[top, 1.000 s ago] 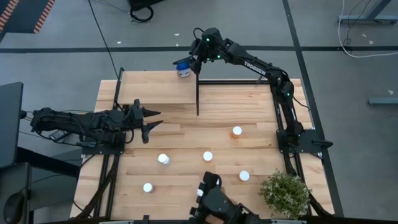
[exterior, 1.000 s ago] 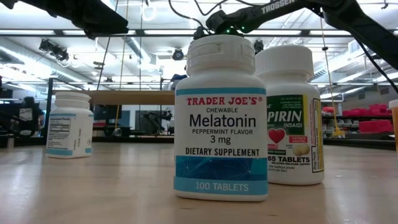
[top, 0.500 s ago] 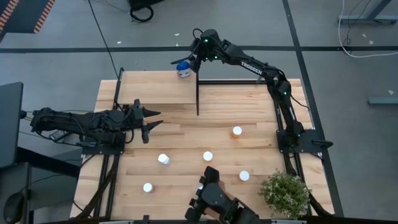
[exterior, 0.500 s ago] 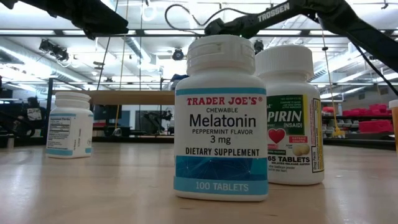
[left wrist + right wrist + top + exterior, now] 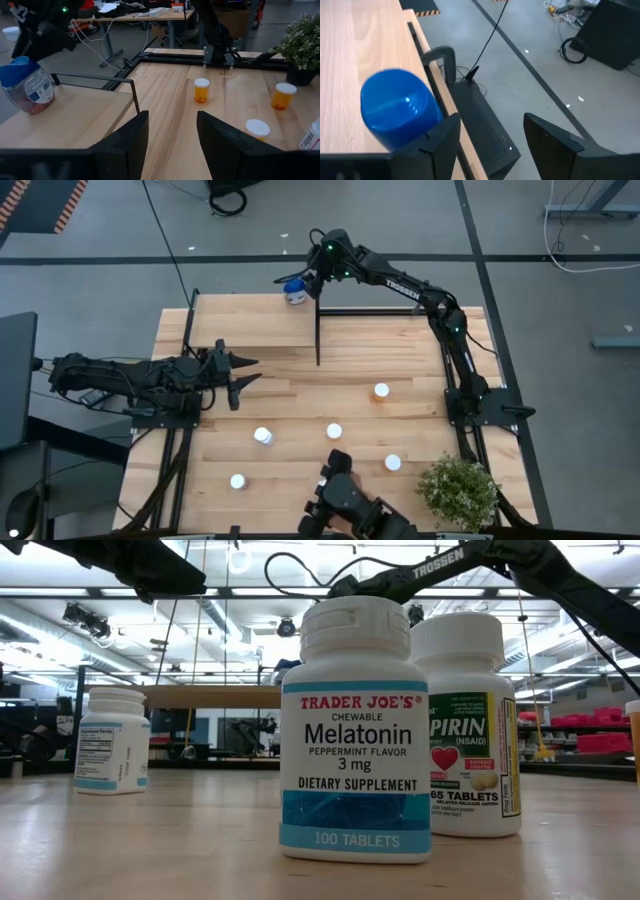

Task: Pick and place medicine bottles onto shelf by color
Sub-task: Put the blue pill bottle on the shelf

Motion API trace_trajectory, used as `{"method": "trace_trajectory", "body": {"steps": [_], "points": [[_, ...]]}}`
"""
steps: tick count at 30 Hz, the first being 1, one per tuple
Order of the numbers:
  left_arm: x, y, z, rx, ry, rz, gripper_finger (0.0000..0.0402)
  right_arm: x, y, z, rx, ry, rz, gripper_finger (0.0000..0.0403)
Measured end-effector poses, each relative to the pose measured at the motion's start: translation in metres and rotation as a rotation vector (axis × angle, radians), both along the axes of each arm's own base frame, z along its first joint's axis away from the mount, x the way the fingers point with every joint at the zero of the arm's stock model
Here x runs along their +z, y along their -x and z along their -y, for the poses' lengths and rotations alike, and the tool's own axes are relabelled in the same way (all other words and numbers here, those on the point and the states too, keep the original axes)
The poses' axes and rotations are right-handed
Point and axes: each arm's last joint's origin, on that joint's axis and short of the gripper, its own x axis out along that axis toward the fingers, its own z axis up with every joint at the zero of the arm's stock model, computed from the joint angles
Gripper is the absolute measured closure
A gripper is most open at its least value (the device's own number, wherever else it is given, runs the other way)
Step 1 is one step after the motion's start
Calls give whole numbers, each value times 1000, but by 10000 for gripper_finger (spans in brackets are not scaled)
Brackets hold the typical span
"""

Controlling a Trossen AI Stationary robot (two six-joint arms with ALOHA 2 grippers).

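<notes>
On the shelf (image 5: 250,320), at its far corner, stands the blue-topped bottle (image 5: 294,291); the right claw (image 5: 487,145) hangs just beside it, fingers apart and empty. The left claw (image 5: 243,377), also parted and empty, waits near the shelf's front edge. On the desk (image 5: 150,850), labels read "TRADER JOE'S Melatonin" (image 5: 355,730) and "ASPIRIN" (image 5: 470,730).

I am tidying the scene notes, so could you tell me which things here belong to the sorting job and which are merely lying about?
Job:
- blue-topped bottle on the shelf
- orange bottle
- white-capped bottles on the table
- melatonin bottle
- right gripper, open beside the blue-topped bottle
- left gripper, open, waiting

Lying about:
- potted plant
</notes>
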Motion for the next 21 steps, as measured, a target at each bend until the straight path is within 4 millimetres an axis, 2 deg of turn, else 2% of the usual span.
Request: {"method": "trace_trajectory", "body": {"steps": [17, 21], "points": [[0, 0, 0, 1, 3, 1, 225, -6, -2, -13, 14, -60, -71, 177], [0, 0, 0, 1, 3, -2, 224, 4, 2, -15, 1, -75, -100, 177]]}}
